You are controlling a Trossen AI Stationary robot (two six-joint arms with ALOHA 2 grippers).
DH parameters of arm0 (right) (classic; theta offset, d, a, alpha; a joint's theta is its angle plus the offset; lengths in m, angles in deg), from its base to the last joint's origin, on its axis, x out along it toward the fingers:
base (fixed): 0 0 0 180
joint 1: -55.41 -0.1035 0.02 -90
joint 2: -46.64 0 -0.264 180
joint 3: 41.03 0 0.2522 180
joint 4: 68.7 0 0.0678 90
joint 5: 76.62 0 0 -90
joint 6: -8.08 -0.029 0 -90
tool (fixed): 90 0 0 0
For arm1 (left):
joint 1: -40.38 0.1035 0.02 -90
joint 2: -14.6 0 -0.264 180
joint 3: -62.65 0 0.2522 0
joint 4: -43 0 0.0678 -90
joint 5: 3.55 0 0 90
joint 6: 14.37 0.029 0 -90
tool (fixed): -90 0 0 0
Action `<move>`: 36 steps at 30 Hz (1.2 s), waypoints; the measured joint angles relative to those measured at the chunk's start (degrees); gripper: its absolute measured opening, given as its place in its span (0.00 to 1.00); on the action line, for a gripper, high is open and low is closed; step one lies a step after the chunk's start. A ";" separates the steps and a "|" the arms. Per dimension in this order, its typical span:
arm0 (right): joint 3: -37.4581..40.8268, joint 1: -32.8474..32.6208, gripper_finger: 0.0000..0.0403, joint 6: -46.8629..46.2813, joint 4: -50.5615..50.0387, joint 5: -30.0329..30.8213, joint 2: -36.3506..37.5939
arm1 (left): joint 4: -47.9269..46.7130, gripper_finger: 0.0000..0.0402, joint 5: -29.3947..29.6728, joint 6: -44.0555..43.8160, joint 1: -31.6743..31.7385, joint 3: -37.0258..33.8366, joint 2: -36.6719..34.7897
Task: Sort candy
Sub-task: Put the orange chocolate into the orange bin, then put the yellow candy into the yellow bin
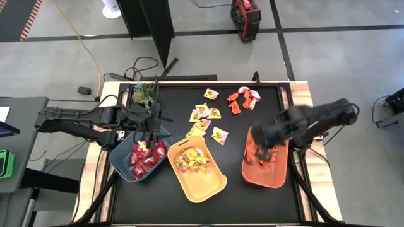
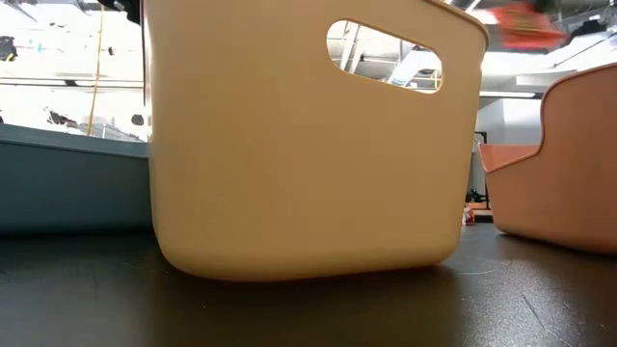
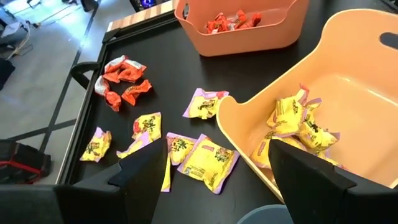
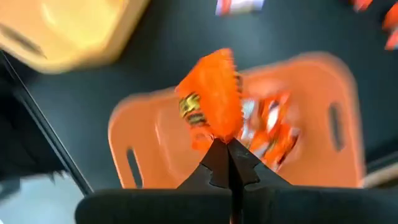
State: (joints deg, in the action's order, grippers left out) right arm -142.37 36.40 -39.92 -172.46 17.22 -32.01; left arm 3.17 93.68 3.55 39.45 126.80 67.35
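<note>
My right hand (image 4: 227, 146) is pinched tight on one orange-red candy (image 4: 211, 99), which sticks up from my fingertips above the orange bin (image 4: 311, 68). From overhead, that hand (image 1: 265, 153) sits over the orange bin (image 1: 281, 180) at the right side of the bench (image 1: 252, 202), and more orange-red sweets (image 4: 267, 134) lie in the bin under it.

My left hand (image 3: 217, 168) stands wide with nothing between its fingers (image 3: 146, 171). It hangs over the blue-grey bin (image 1: 120, 165) at the left, where deep red sweets (image 1: 146, 156) are heaped.

Between the two bins lies the yellow bin (image 1: 208, 183), tilted across the bench, with yellow sweets with pink marks (image 1: 191, 159) gathered at its far end. My left wrist sees them too, piled inside the yellow bin (image 3: 348, 56).

Out on the dark bench top, loose yellow sweets (image 3: 208, 162) lie scattered just beside the yellow bin's rim and a little farther off. Beyond them, near the far edge, a small cluster of orange-red sweets (image 1: 243, 99) lies unsorted. A green sprig (image 1: 144, 94) lies at the far left corner.
</note>
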 joint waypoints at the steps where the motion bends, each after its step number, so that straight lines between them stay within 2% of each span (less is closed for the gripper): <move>1: 2.02 -1.32 0.00 -1.93 0.05 -0.11 0.20 | 0.14 0.69 -0.22 0.00 0.00 0.00 0.00; 6: 10.37 -4.71 0.01 -12.73 -0.02 -0.07 1.79 | 0.24 0.69 -0.44 -0.19 0.00 0.00 0.00; 9: 13.60 -4.86 0.08 -18.31 -0.05 -0.08 1.88 | 0.85 0.69 -0.42 -1.24 0.00 0.00 0.00; 15: 16.82 -5.39 0.37 -19.18 0.18 0.66 1.40 | 7.59 0.69 0.23 -6.34 0.00 0.00 1.57; 18: 17.60 -5.35 0.54 -17.16 -0.04 1.12 1.46 | 9.11 0.69 3.95 -6.74 0.28 0.00 4.79; 21: 17.60 -5.33 0.68 -11.46 2.50 6.12 1.46 | 8.70 0.69 6.52 -7.50 3.27 2.48 9.97; 24: 17.59 -3.85 0.75 -3.64 8.26 11.06 1.70 | 3.60 0.69 3.67 -8.67 8.82 9.74 16.75; 28: 17.58 0.04 0.77 6.77 14.27 14.74 1.70 | -5.95 0.69 -2.30 -6.90 16.84 22.96 28.52; 36: 17.58 4.93 0.77 27.04 24.62 24.49 1.70 | -30.34 0.65 -14.25 -4.19 31.36 56.95 57.50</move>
State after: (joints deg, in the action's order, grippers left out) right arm -124.79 41.33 -12.88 -147.84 41.71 -30.31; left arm -27.17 79.43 -0.64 70.81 183.75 124.85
